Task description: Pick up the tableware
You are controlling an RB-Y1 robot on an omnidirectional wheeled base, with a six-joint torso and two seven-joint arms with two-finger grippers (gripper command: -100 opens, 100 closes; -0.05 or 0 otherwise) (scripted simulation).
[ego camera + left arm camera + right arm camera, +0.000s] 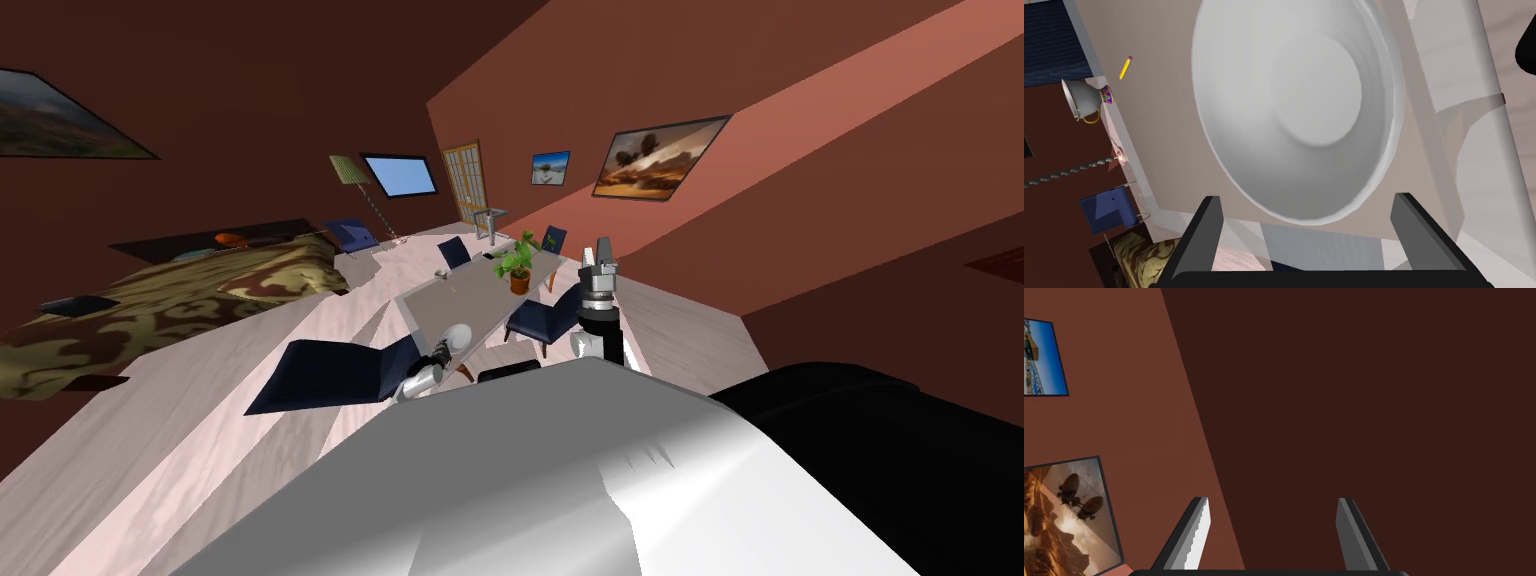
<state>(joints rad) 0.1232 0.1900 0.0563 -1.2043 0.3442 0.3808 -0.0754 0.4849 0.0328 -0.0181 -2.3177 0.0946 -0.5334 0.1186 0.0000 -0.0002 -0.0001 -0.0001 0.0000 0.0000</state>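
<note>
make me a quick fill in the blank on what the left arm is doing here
The left tool points at a white ____ on the table.
Its fingers are ____, not shut.
The pencil near the teacup is ____.
Missing: bowl, open, yellow.

Dim dark-red walls [250, 80], bright pale floor [200, 420], soft shading inside white bowl [1294, 110], wide-lens corner splay

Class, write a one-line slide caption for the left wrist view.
Left pincer, open, facing a white bowl on the beige table, with a pencil and cup beyond.
</note>
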